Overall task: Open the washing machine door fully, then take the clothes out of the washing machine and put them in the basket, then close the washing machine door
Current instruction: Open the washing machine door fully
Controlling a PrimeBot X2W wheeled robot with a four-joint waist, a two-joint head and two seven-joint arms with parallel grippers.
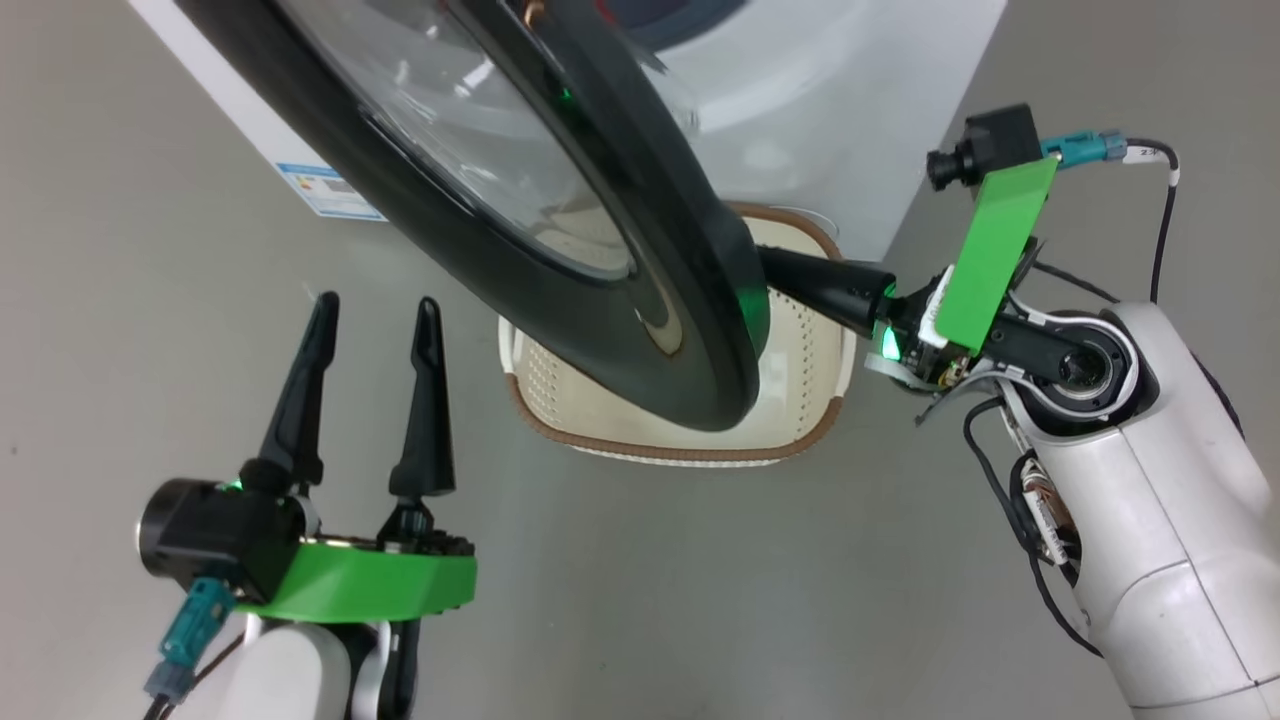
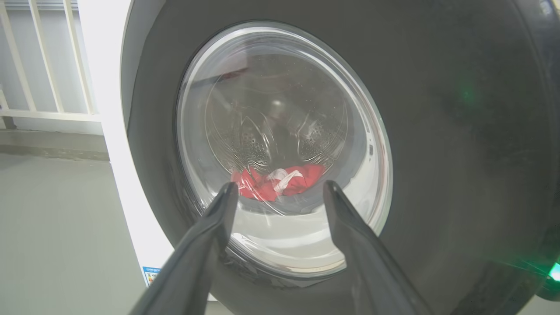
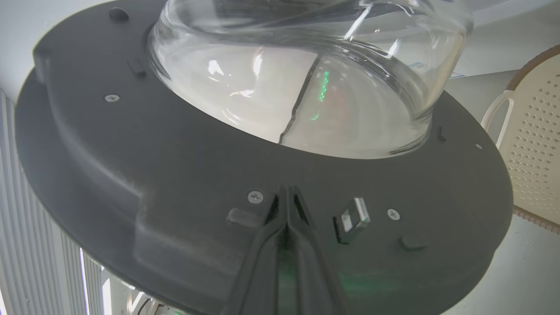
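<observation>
Before the white washing machine (image 1: 820, 90), in the head view, the washing machine door (image 1: 560, 230) stands partly swung out, its glossy black rim crossing the picture from upper left to centre. The basket (image 1: 800, 420) sits on the grey floor (image 1: 100, 300) under the door's lower edge, just in front of the machine. A blue label (image 1: 330, 190) shows at the machine's lower corner. The left gripper (image 1: 377, 300) hovers at lower left, its two fingers spread wide with nothing between them, apart from the door. The right gripper (image 1: 800, 275) reaches in from the right above the basket with its fingers pressed together, and its tips pass out of sight behind the door rim.

In the left wrist view, the left gripper (image 2: 280, 185) faces the door's (image 2: 459, 153) outer side, jaws wide and empty. Through the glass the steel drum (image 2: 258, 140) shows, with red and white clothes (image 2: 262, 188) lying at its bottom. The machine's white side (image 2: 109, 109) and a pale railing (image 2: 43, 65) lie to the left.

In the right wrist view, the door's (image 3: 131, 153) dark inner ring and its bulging glass bowl (image 3: 306, 87) face the camera. The right gripper (image 3: 285, 190) is closed and holds nothing. Its tips meet the inner ring between a screw (image 3: 255, 197) and the latch (image 3: 352, 218). The basket's (image 3: 533, 153) perforated wall shows at the right edge.
</observation>
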